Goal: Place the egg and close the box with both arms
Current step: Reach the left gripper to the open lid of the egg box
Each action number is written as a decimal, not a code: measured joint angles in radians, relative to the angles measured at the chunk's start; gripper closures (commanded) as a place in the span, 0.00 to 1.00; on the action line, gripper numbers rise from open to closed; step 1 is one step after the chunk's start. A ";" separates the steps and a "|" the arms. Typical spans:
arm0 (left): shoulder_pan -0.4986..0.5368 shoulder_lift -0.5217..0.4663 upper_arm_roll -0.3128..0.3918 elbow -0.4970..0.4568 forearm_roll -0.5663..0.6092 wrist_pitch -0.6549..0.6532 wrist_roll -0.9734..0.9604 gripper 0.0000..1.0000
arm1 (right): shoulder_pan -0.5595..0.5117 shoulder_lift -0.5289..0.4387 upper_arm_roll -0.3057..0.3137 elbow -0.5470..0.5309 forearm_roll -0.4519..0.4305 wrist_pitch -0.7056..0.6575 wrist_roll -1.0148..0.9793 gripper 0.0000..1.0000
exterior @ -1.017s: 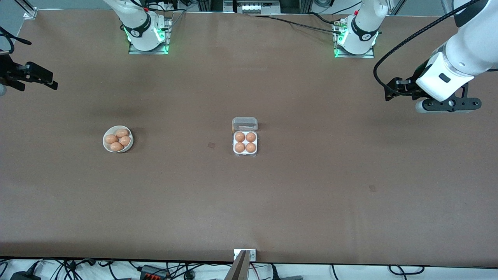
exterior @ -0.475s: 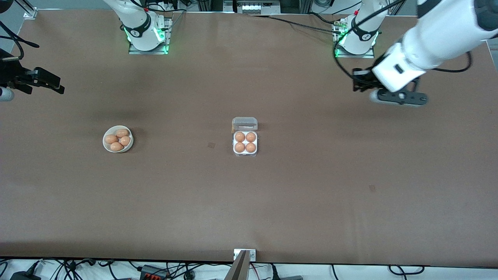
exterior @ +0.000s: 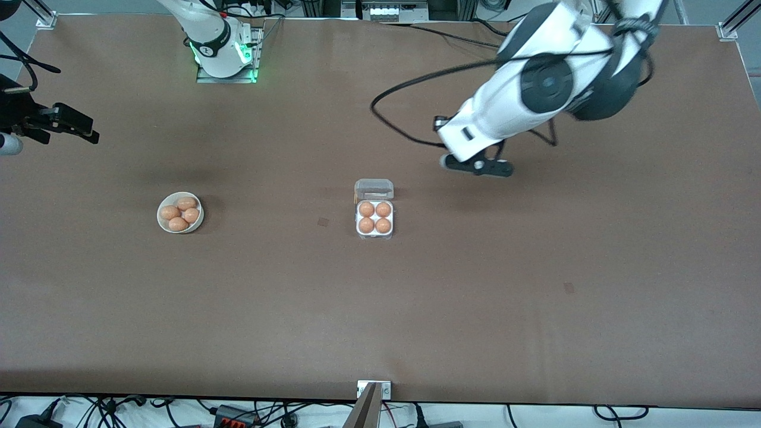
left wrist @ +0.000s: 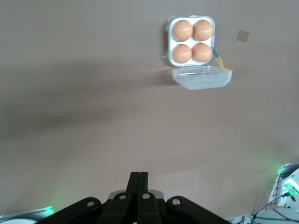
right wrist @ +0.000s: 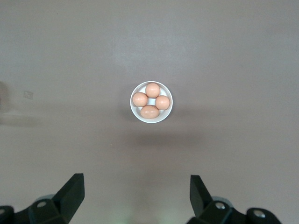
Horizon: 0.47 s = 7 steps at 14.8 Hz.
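Note:
The clear box (exterior: 374, 233) lies at the table's middle with its lid (exterior: 374, 189) open and an orange-brown egg (exterior: 367, 209) in each cell. It also shows in the left wrist view (left wrist: 191, 17), lid (left wrist: 202, 77) laid back. My left gripper (exterior: 475, 165) hangs over bare table beside the box, toward the left arm's end; its fingers (left wrist: 138, 176) are shut and empty. My right gripper (exterior: 74, 125) waits over the right arm's end of the table, open and empty (right wrist: 136, 181).
A round white bowl (exterior: 160, 221) with several eggs sits toward the right arm's end, also seen in the right wrist view (right wrist: 135, 112). Small dark marks (exterior: 323, 222) dot the brown table. A metal bracket (exterior: 374, 389) sits at the front edge.
My left arm has swung in from the left arm's end of the table to a spot beside the box. The right gripper has barely shifted. Box and bowl are unmoved.

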 measured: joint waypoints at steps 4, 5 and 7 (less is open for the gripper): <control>-0.063 0.125 0.000 0.021 0.000 0.127 -0.023 0.98 | 0.000 0.000 0.000 0.000 0.000 0.000 0.000 0.00; -0.078 0.151 0.000 0.024 0.000 0.147 -0.024 0.98 | 0.000 0.000 0.000 0.000 0.000 0.000 0.000 0.00; -0.110 0.200 -0.001 0.035 0.000 0.168 -0.025 0.98 | 0.000 0.001 0.000 0.000 0.000 0.000 0.000 0.00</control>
